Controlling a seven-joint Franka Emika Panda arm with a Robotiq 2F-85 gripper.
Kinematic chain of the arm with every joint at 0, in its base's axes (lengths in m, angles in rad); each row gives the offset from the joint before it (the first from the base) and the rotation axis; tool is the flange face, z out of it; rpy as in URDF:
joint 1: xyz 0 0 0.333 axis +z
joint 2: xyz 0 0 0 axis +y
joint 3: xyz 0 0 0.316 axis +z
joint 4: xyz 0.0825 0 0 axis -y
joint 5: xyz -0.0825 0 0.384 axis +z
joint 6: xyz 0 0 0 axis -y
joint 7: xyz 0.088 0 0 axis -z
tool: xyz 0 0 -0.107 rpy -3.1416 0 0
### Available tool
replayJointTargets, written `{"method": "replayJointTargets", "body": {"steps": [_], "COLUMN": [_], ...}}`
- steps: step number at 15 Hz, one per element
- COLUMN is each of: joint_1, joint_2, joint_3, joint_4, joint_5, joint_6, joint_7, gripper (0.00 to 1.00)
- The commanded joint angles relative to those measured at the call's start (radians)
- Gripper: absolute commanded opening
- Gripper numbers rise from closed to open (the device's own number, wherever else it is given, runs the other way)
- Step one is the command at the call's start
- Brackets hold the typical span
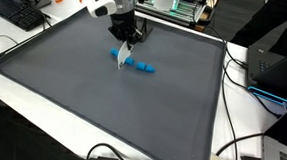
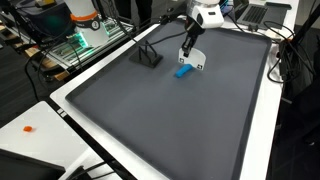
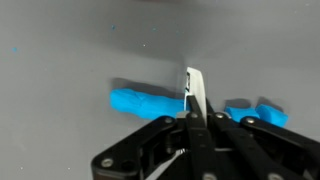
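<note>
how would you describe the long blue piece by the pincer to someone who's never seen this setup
Find the large dark grey mat with the black rim. Over it the pincer pinches a thin white strip; the long blue piece lies flat on the mat beside that strip. It is one bright bar, longer than the small blue bits on the strip's other side.

On the table mat (image 1: pixel 62 95), the gripper (image 1: pixel 123 51) pinches a thin upright piece (image 3: pixel 192 88) just at a long piece of modelling dough lying flat, with a small stand (image 2: pixel 148 55) well apart.
</note>
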Motion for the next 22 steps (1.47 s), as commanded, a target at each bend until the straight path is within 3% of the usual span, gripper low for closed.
{"method": "replayJointTargets", "body": {"steps": [1,22], "joint_1": [-0.011,-0.006], "joint_2": [0.026,0.027], "joint_3": [0.012,0.033], "joint_4": [-0.026,-0.018], "joint_5": [0.021,0.047], "joint_6": [0.023,0.005], "joint_7": [-0.007,-0.015], "gripper": [0.01,0.01]}}
